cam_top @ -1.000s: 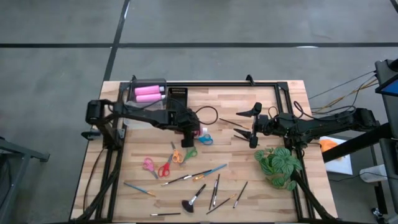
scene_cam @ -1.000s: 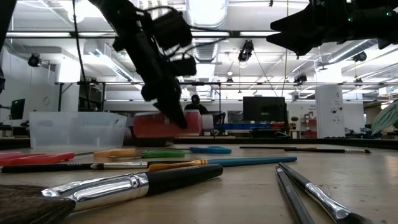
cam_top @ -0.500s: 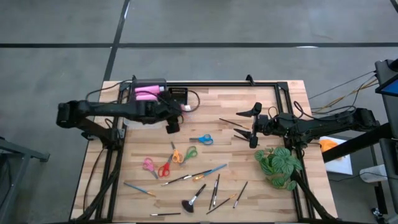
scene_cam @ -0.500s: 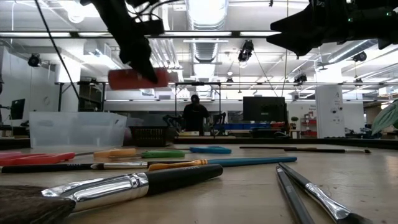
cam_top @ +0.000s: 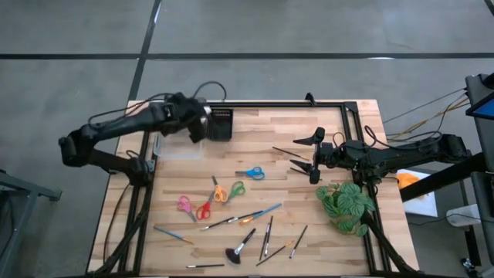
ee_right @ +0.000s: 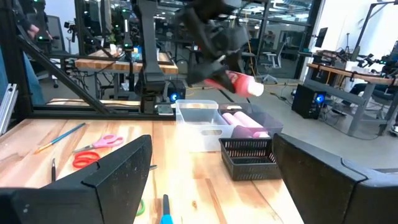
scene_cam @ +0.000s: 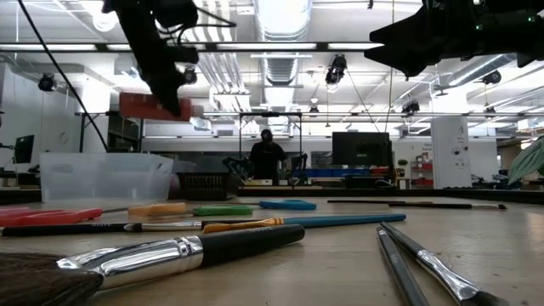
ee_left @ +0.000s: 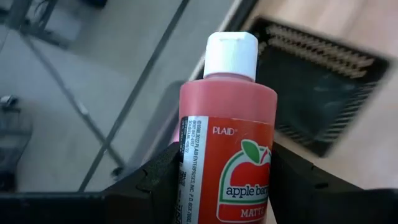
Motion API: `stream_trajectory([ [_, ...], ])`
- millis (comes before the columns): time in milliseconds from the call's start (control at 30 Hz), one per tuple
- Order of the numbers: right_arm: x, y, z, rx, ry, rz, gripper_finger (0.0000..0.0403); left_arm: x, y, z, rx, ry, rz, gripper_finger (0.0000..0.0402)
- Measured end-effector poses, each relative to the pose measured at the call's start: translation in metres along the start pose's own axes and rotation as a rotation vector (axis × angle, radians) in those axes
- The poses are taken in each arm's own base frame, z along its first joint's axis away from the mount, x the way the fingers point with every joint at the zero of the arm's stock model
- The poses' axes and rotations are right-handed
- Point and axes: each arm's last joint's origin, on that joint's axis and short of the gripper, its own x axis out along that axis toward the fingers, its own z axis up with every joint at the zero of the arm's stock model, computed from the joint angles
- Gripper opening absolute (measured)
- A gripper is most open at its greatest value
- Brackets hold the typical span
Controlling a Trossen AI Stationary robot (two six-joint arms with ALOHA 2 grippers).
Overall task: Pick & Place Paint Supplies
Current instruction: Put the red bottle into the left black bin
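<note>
A red paint bottle (ee_left: pixel 227 155) with a white cap is held in the air above the clear tub. Two pink bottles (ee_right: pixel 245 125) lie inside the dark grey tub. Brushes (cam_top: pixel 247 218) and scissors (cam_top: pixel 249 172) lie scattered on the tabletop.

Grey concrete floor (cam_top: pixel 77 85) around wooden table (cam_top: pixel 270 185). Beyond the table: ceiling strip lights (scene_cam: pixel 280 17), monitor (scene_cam: pixel 355 149), a person (scene_cam: pixel 267 157) standing.

You've got a red bottle (ee_left: pixel 227 155) with white cap (ee_left: pixel 231 56), label showing a red apple and green leaf. Pink bottles (ee_right: pixel 245 124) in the dark grey tub (ee_right: pixel 199 121). Black tray (cam_top: pixel 220 123), blue scissors (cam_top: pixel 249 173), green plant (cam_top: pixel 345 205).
</note>
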Motion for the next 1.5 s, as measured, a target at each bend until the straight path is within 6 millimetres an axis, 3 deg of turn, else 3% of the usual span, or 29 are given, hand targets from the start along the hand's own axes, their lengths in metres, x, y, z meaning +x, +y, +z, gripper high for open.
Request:
stream_trajectory([
  [333, 0.0, 0.0, 0.0, 0.0, 0.0, 0.0, 0.0331, 0.028, 0.053, -0.014, -0.082, 0.049, -0.06, 0.019],
  [500, 0.0, 0.0, 0.0, 0.0, -0.001, -0.001, 0.0331, 0.034, 0.068, -0.015, -0.089, 0.012, -0.06, 0.019],
  [667, 0.0, 0.0, 0.0, 0.0, -0.001, 0.0, 0.0331, 0.046, 0.066, -0.014, -0.068, 0.052, -0.062, 0.019],
  [1133, 0.0, 0.0, 0.0, 0.0, -0.001, 0.0, 0.0331, 0.119, 0.05, -0.02, 0.141, 0.279, -0.125, 0.019],
  [1500, 0.0, 0.0, 0.0, 0.0, -0.001, 0.0, 0.0331, 0.136, 0.043, -0.02, 0.158, 0.288, -0.179, 0.019],
])
